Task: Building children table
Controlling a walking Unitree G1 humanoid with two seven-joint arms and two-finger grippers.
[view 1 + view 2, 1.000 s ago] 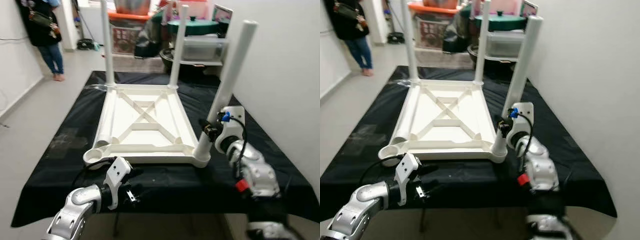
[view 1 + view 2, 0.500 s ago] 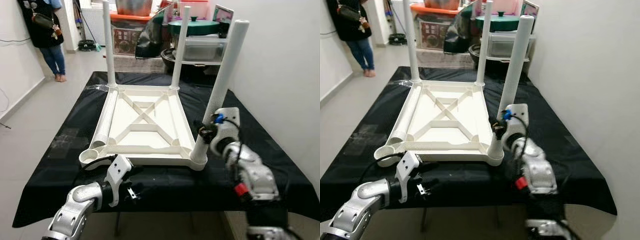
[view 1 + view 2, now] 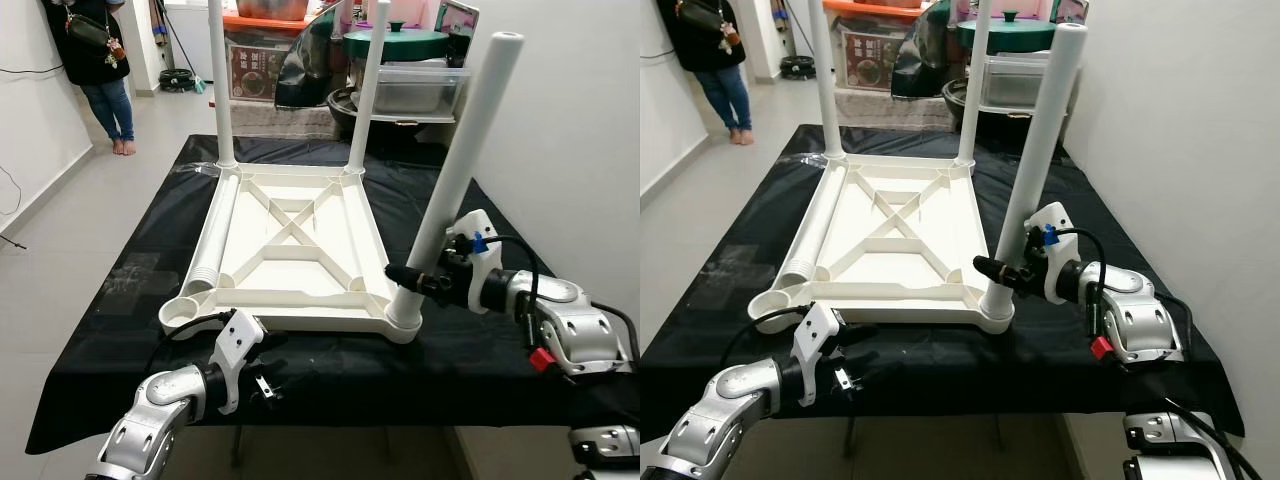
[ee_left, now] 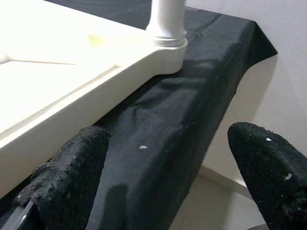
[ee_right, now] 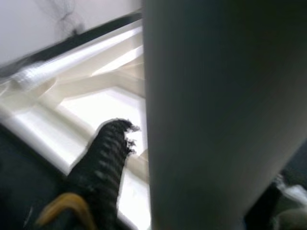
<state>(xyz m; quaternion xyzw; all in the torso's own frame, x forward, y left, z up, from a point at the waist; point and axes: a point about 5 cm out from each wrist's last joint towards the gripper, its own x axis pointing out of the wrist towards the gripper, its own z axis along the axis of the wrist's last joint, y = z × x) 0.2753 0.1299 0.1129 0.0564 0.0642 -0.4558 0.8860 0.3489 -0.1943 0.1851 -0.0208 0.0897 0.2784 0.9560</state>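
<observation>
The white children's table point(image 3: 290, 250) lies upside down on the black-draped worktable point(image 3: 140, 290), underside up so the legs can be pushed into its corner sockets. Two legs stand in the far corners, and a third leg point(image 3: 452, 180) rises from the near right socket, leaning slightly right. The near left socket point(image 3: 180, 313) is empty, and the fourth leg point(image 3: 212, 235) lies along the left edge, I'd guess waiting its turn. The right gripper point(image 3: 418, 282) is open around the third leg low down, likely steadying or seating it. The left gripper point(image 3: 262, 380) hangs at the near table edge, fingers point(image 4: 72, 177) spread wide and empty. Compared with a second ago, the right forearm has swung out to the right and now reaches in sideways, and the leg leans a little more to the right.
</observation>
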